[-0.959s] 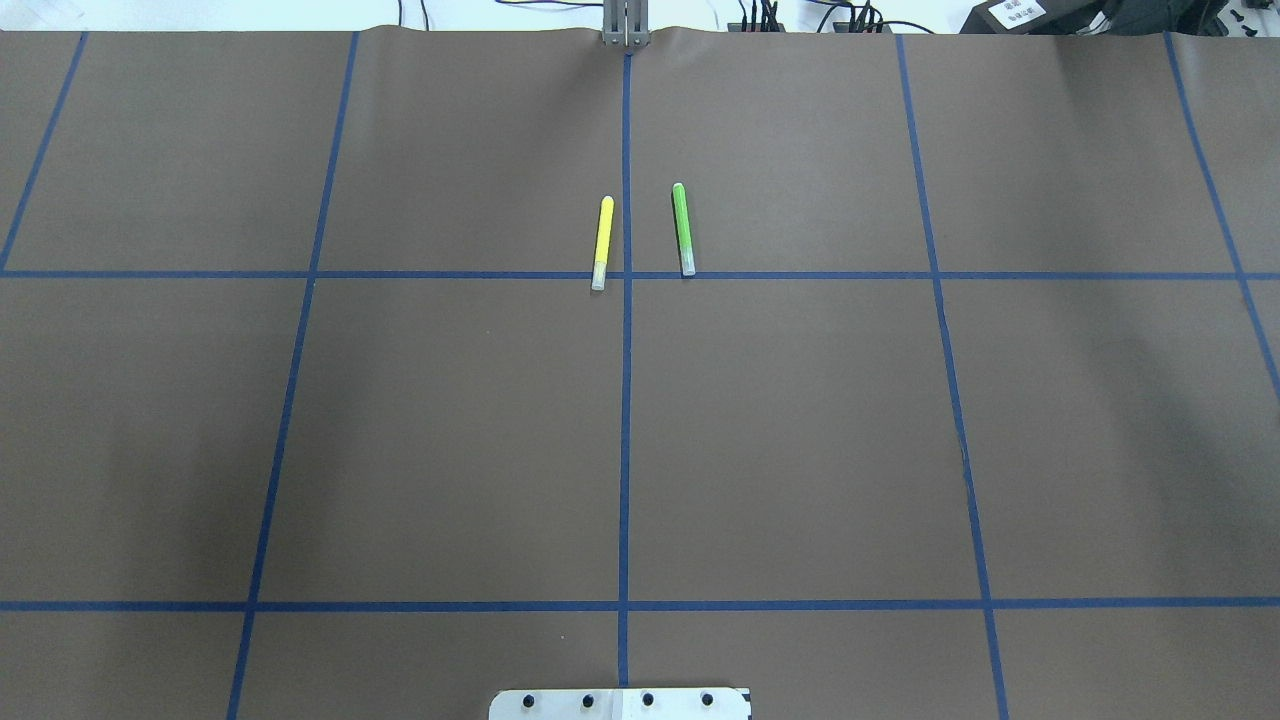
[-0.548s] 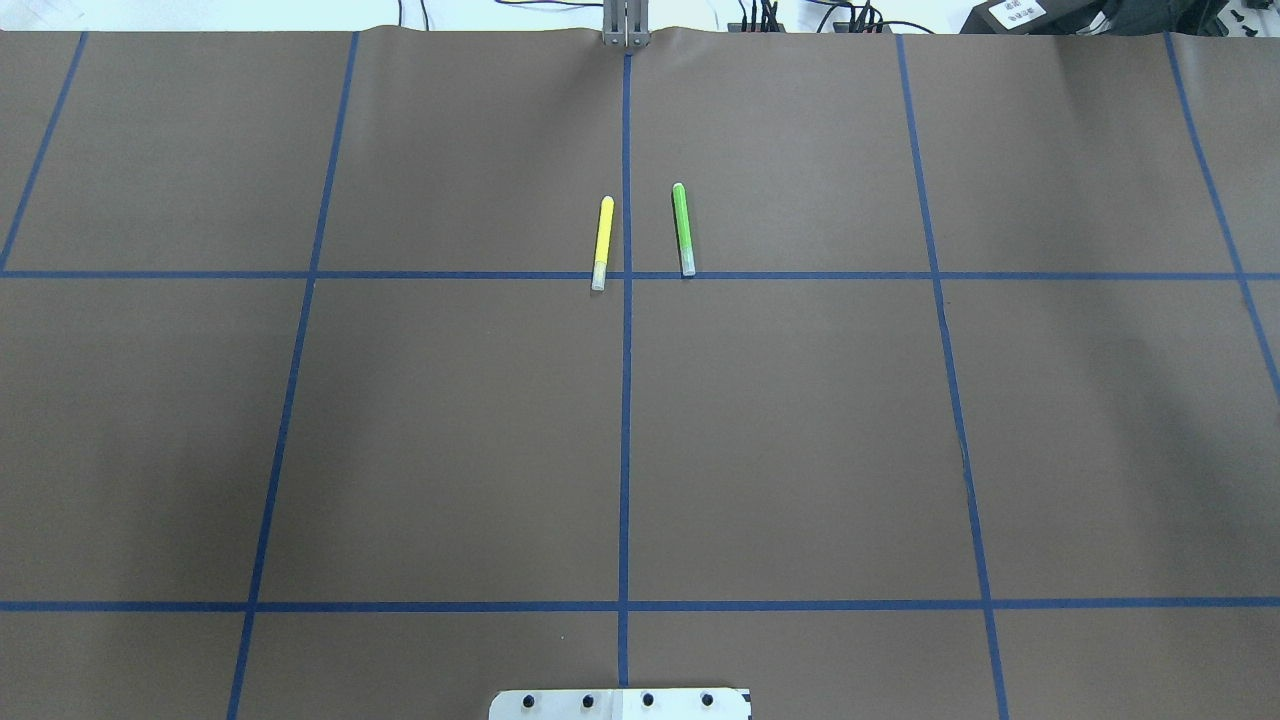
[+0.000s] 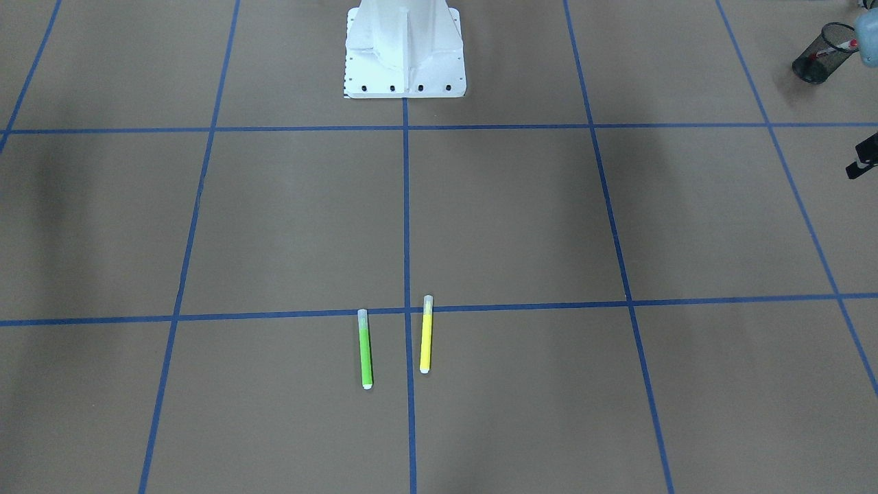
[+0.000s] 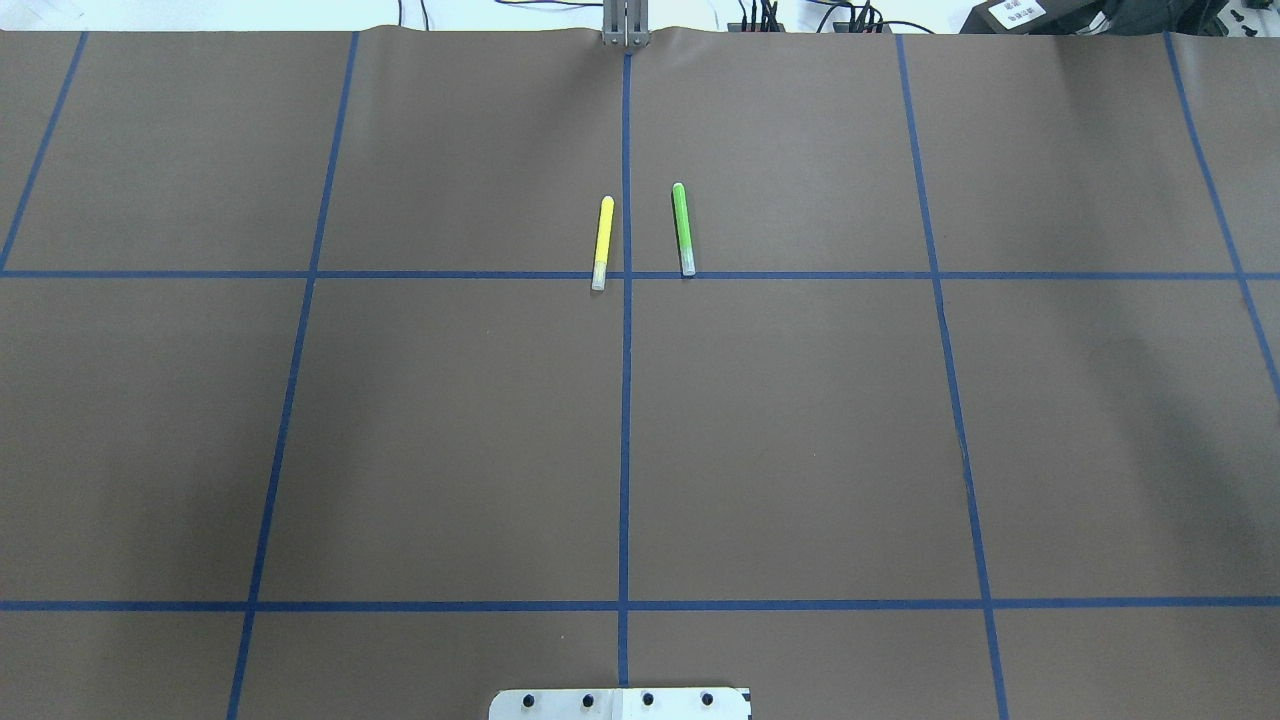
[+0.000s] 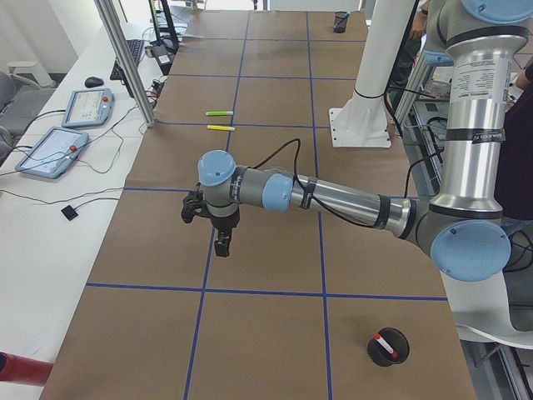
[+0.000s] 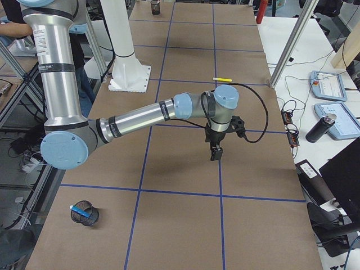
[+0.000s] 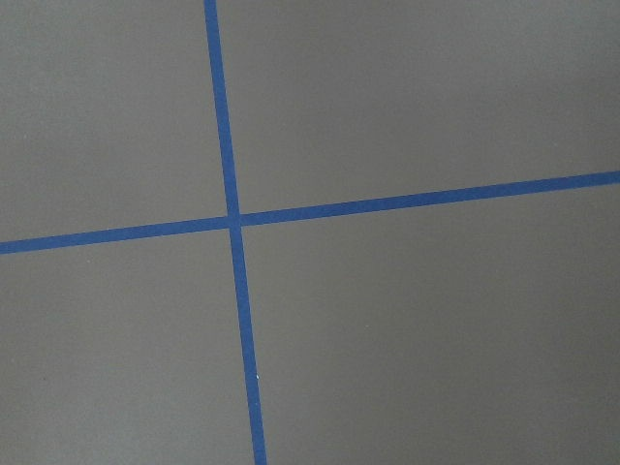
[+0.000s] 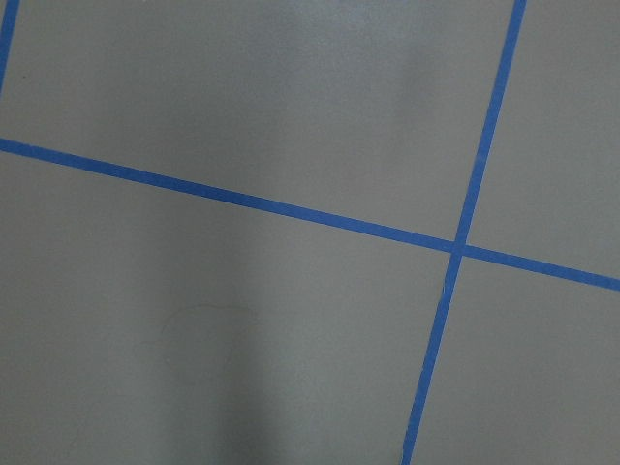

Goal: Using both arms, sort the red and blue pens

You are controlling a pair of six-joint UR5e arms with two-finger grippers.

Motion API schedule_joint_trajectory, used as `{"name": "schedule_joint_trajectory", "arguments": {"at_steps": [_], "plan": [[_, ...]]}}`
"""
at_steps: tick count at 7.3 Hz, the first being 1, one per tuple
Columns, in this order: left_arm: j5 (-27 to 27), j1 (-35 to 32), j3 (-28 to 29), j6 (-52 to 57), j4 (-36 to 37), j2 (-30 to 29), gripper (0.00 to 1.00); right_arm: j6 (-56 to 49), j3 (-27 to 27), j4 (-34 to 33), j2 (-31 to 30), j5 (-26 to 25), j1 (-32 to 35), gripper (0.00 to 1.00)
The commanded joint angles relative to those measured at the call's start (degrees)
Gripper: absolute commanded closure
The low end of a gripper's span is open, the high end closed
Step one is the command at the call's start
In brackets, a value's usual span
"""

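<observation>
The red pen [image 5: 381,342] stands in a black mesh cup [image 5: 390,347] on the table's left end, also seen as the red pen [image 3: 841,46] in the front view. The blue pen [image 6: 78,211] sits in another black mesh cup [image 6: 86,213] at the right end. My left gripper [image 5: 221,243] hangs above bare paper, well away from its cup. My right gripper [image 6: 215,152] hangs likewise over the right half. Both show only from the side, so I cannot tell whether they are open or shut. The wrist views show just paper and tape.
A green pen [image 4: 683,229] and a yellow pen [image 4: 603,243] lie side by side at the far middle of the brown paper [image 4: 450,430], by a blue tape crossing. The white robot base [image 3: 405,48] stands at the near edge. A desk with tablets runs along the table's far side.
</observation>
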Motion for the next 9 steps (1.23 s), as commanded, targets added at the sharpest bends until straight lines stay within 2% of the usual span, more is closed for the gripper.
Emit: {"name": "schedule_joint_trajectory", "arguments": {"at_steps": [1, 9], "plan": [[-0.68, 0.01, -0.32, -0.22, -2.34, 1.34, 0.0, 0.08, 0.47, 0.3, -0.4, 0.62, -0.04, 0.0], [-0.59, -0.08, -0.67, -0.4, -2.89, 0.46, 0.0, 0.08, 1.0, 0.56, -1.46, 2.12, -0.04, 0.0]]}}
